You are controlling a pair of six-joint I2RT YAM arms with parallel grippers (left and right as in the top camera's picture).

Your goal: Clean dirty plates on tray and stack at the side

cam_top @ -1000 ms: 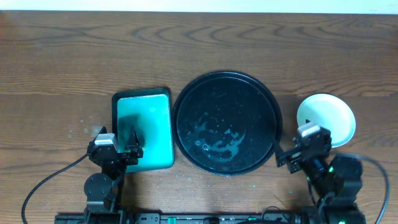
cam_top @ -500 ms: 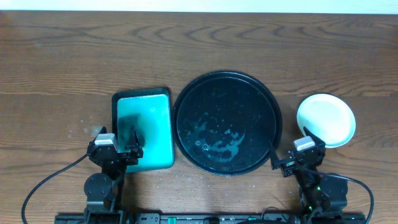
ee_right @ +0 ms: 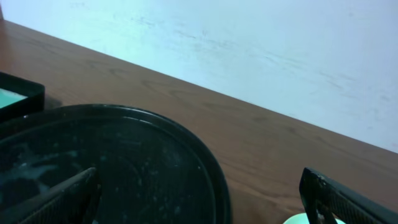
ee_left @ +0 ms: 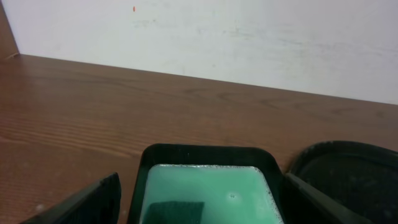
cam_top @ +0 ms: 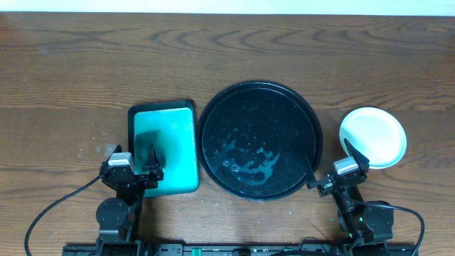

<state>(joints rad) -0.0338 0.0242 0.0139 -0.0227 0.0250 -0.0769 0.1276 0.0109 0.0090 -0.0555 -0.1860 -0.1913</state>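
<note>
The plates (cam_top: pixel 372 137) sit on the table right of the black tray, and from above only a white top plate shows. Its pale edge shows at the bottom of the right wrist view (ee_right: pixel 296 219). The round black tray (cam_top: pixel 259 140) is wet and foam-speckled, with no plate on it; it also shows in the right wrist view (ee_right: pixel 124 162). My right gripper (cam_top: pixel 332 165) is open and empty, raised at the front between tray and plates (ee_right: pixel 199 180). My left gripper (cam_top: pixel 135 158) is open and empty at the near end of the teal tray (ee_left: pixel 199 186).
The teal rectangular tray (cam_top: pixel 163 149) with a dark rim lies left of the black tray and holds pale green soapy liquid. A dark sponge (ee_left: pixel 177 210) lies in its middle, at the left. Both arm bases and cables sit at the table's front edge.
My right gripper has drawn back from the plates toward the front edge and slightly left, still open. The left arm, plates and trays have not moved.
</note>
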